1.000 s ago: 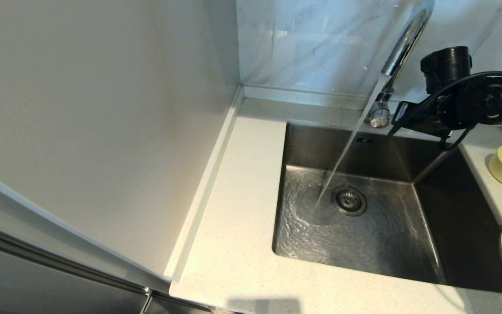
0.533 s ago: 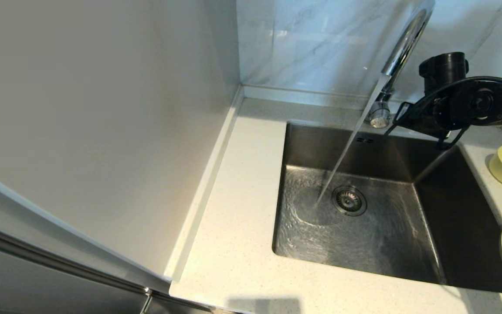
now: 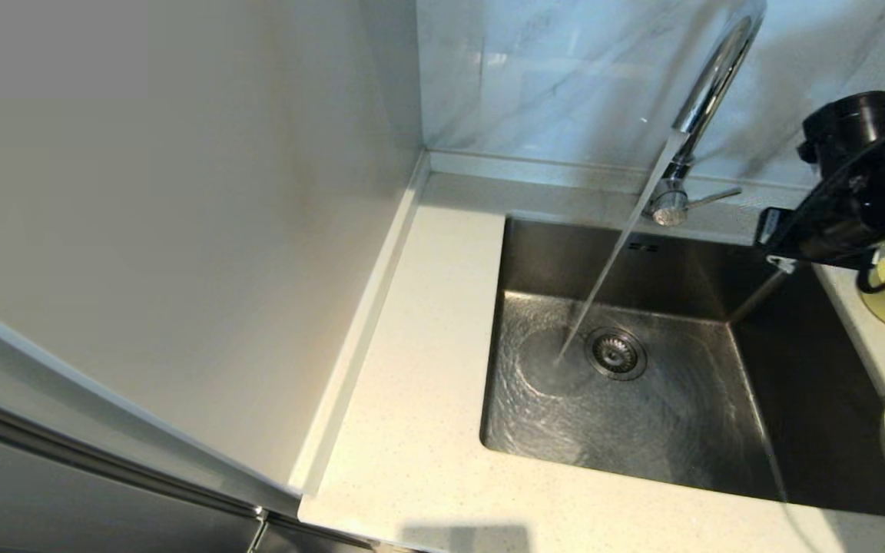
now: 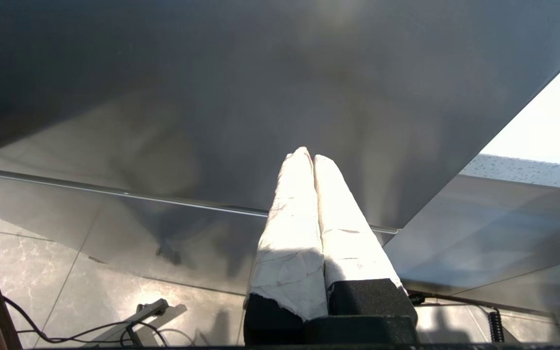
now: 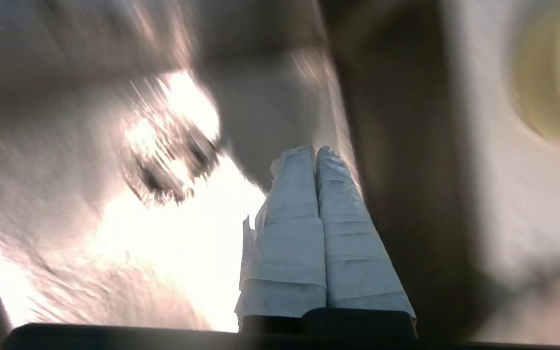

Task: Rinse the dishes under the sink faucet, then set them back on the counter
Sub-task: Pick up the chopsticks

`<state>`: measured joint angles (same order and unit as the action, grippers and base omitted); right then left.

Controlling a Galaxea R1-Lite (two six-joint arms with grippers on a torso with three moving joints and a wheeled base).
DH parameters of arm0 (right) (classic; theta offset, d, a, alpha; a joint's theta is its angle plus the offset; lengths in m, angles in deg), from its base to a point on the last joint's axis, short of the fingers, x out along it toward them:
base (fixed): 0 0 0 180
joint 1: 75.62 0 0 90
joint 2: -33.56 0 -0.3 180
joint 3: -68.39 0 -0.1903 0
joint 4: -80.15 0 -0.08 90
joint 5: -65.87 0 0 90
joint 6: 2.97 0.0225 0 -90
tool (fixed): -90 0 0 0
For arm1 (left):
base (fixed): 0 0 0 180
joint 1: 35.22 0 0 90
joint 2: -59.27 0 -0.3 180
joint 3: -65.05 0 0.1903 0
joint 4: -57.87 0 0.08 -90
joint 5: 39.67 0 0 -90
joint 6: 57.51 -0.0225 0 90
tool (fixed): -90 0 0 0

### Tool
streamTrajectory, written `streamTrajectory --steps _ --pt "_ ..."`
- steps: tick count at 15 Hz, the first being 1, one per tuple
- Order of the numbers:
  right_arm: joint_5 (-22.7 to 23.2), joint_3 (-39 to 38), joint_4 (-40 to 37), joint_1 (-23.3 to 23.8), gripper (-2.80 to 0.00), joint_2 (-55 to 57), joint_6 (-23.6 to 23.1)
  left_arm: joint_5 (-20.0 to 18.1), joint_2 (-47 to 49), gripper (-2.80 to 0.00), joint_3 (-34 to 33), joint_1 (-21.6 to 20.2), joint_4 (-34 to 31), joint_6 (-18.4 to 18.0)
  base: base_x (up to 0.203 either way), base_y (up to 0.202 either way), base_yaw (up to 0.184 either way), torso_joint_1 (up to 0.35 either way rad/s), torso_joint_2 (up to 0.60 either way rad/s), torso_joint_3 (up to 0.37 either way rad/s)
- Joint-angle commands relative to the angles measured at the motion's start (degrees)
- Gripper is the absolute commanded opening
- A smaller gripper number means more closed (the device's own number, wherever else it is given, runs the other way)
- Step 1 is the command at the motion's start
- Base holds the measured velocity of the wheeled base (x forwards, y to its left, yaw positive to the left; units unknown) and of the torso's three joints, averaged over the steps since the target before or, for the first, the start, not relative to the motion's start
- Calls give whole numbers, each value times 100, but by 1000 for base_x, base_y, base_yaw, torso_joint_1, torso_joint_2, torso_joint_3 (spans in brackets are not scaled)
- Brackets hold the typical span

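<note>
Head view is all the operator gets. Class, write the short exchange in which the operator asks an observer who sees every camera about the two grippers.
Operator: Is the right gripper open or holding a dish?
Observer: Neither. The right wrist view shows the right gripper shut, with nothing between its fingers.
Operator: I cannot find the left gripper at all. Where is it?
Observer: The left gripper is parked low, shut and empty. It faces a grey panel, with the tiled floor below it.
</note>
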<state>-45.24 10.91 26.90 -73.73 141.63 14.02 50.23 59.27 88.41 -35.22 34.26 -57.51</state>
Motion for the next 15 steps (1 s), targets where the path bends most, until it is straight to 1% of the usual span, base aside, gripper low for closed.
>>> streamTrajectory --steps 1,2,3,5,6,8,9,10,11,14,15 --pt "402 -388 -803 494 -280 -771 -655 1 0 -280 0 0 -2 0 0 0 0 0 0 0" --pt "721 -628 -1097 889 -280 -1055 -1103 1 0 -280 0 0 -2 0 0 0 0 0 0 0" --pt "1089 -866 -1234 1332 -280 -1346 -1464 1 0 -280 0 0 -2 0 0 0 0 0 0 0" --pt "1976 -1226 -1408 2359 -280 -1843 -2468 1 0 -280 0 0 -2 0 0 0 0 0 0 0" --pt "2285 -1326 -1543 2895 -280 -2006 -2903 1 0 -280 0 0 -2 0 0 0 0 0 0 0" --pt "2639 -1445 -1781 3849 -280 -2150 -3446 1 0 -280 0 0 -2 0 0 0 0 0 0 0" --pt "2826 -1553 -1895 4227 -280 -2171 -3823 1 0 -280 0 0 -2 0 0 0 0 0 0 0" --pt "3147 -1699 -1990 4497 -280 -2184 -4157 1 0 -280 0 0 -2 0 0 0 0 0 0 0" --pt "3376 -1836 -2046 4577 -280 -2194 -4280 1 0 -280 0 0 -2 0 0 0 0 0 0 0" --pt "3446 -2251 -2035 4701 -280 -2268 -4292 1 0 -280 0 0 -2 0 0 0 0 0 0 0" --pt "3498 -2317 -2031 4735 0 -2228 -4292 1 0 -280 0 0 -2 0 0 0 0 0 0 0"
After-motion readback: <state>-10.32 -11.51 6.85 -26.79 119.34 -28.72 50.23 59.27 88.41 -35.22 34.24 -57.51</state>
